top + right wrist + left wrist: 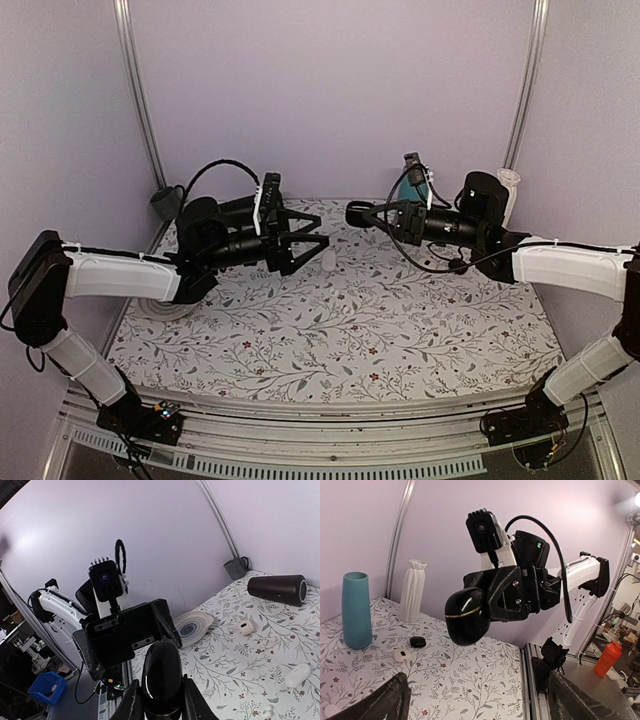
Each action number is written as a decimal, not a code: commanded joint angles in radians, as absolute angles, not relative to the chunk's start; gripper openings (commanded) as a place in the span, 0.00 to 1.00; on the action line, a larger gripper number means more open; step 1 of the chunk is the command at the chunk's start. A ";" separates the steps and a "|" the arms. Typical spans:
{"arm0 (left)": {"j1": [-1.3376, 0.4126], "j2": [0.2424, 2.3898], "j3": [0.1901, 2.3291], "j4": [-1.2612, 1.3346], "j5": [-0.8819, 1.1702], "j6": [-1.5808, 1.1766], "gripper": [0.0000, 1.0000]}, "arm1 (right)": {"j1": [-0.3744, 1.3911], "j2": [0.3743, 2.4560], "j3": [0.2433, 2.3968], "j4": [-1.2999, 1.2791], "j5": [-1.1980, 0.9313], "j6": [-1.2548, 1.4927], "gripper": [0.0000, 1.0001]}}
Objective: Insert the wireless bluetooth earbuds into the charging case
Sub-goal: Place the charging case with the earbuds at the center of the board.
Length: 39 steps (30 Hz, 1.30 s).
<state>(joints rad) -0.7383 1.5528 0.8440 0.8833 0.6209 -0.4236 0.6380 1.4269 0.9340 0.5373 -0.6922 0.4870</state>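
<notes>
The black rounded charging case [162,677] is closed and held in the air between my right gripper's [162,692] fingers [131,702]. In the left wrist view the case [465,616] hangs at the tip of the right gripper, well above the table. In the top view the case [356,213] is just right of my left gripper [322,227], which faces it with jaws wide open and empty. My left fingers [385,700] show at the bottom corners of its wrist view. No black earbuds show in any view.
A second small black rounded object [417,641] and a white oval case [401,655] lie by the teal vase [356,610] and white vase [413,590]. A black speaker [277,590], a white plate [192,627] and small white objects [245,626] lie on the floral table [330,340].
</notes>
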 commanded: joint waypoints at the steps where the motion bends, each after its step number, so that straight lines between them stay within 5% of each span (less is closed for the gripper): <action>1: -0.709 1.528 0.837 0.812 0.564 -0.401 0.96 | 0.550 1.472 0.899 0.492 -0.612 0.556 0.03; 12: -0.709 1.535 0.883 0.797 0.536 -0.448 0.96 | 0.370 1.741 0.969 0.388 -0.589 0.661 0.03; 31: -0.713 1.412 0.864 0.691 0.530 -0.390 0.96 | 0.312 2.065 1.133 0.286 -0.500 0.712 0.05; 36: -0.713 1.380 0.857 0.659 0.524 -0.363 0.96 | 0.310 2.083 1.157 0.242 -0.468 0.710 0.18; 39: -0.713 1.370 0.844 0.662 0.519 -0.360 0.96 | 0.310 2.075 1.160 0.217 -0.452 0.708 0.34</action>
